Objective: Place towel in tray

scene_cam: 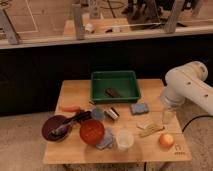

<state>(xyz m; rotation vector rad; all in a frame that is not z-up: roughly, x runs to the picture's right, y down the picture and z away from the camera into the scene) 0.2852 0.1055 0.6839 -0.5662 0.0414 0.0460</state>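
Wooden table (75, 93) with green tray (116, 75), end effector (167, 115) over its right side, grip unclear

Item: single arm (192, 82), white, rounded casing. Position: right side of the camera view, entering from the lower right edge. Pose: the thick link rises up and to the left to a bulbous joint near the top, then bends over and turns downward. Wrist (171, 96): short cylindrical section, pointing straight down, at the leftmost reach of the arm. Gripper (168, 114): hangs directly below the wrist, pointing down, paler and narrower than the links above it; nothing visibly held.
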